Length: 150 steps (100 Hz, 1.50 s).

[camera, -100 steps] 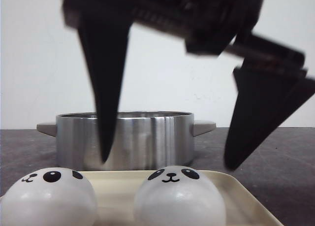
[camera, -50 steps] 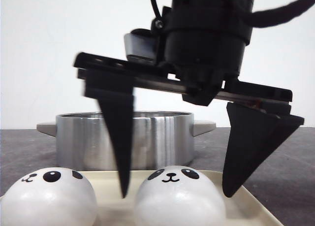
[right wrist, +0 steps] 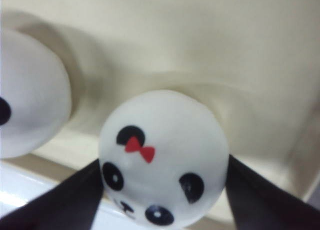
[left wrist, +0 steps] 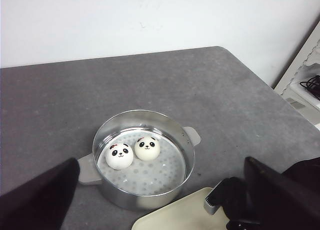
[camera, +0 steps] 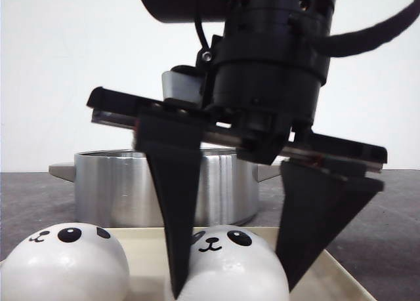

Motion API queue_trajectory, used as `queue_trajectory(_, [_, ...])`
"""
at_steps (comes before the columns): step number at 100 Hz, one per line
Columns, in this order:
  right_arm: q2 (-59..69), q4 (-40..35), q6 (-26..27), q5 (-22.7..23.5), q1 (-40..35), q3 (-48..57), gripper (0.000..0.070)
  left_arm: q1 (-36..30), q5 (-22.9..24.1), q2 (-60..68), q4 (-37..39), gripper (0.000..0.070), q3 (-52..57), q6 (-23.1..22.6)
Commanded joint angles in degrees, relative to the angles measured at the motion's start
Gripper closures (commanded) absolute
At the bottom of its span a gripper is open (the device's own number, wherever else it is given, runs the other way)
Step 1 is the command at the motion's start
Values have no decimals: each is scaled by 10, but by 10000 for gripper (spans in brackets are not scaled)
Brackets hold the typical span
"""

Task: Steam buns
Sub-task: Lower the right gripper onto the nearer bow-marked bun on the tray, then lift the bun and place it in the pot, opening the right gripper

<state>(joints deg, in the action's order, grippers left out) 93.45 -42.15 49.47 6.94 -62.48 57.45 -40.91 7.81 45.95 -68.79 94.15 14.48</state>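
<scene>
Right end effector [camera: 233,284] closed around a panda bun with a red bow [right wrist: 162,157] on the cream tray [camera: 147,248], black fingers [camera: 177,222] pressing both its flanks. Second bun [camera: 62,261] sits just beside it on the same tray. Left end effector [left wrist: 160,200] spread wide, holding nothing, above the table [left wrist: 50,94]. Steel steamer pot [left wrist: 145,157] behind the tray contains two more buns [left wrist: 133,152], touching each other

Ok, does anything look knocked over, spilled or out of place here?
Nothing stands out. Two buns sit upright in the steamer pot; two more rest on the tray, the right gripper closing around one.
</scene>
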Motion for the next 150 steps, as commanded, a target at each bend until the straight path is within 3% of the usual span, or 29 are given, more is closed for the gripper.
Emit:
queue_trajectory(1, [25, -2, -11, -2, -7, 0, 518, -4, 3, 3, 7, 68, 10, -5])
queue_trajectory(5, [25, -2, -19, -15, -8, 0, 700, -4, 3, 3, 7, 68, 10, -5])
queue_trajectory(28, [-5, -4, -53, -30, -12, 23, 688, -4, 3, 3, 6, 68, 10, -5])
queue_trajectory(50, [-73, -18, -127, -60, -16, 150, 689, -4, 3, 3, 9, 68, 10, -5])
queue_trajectory(62, [-74, -44, -180, -71, 12, 235, 690, -4, 4, 4, 13, 68, 10, -5])
queue_trajectory(75, [-63, -24, -218, -80, 64, 272, 694, -4, 4, 4, 13, 68, 10, -5])
queue_trajectory(106, [36, 4, -246, 7, 203, 275, 694, -4, 18, 5, 12, 68, 10, -3])
queue_trajectory(125, [105, 10, -249, 38, 223, 275, 694, -4, 24, 5, 10, 68, 10, -3])
queue_trajectory(150, [162, 14, -245, 35, 223, 275, 694, -4, 28, 5, 6, 68, 10, -1])
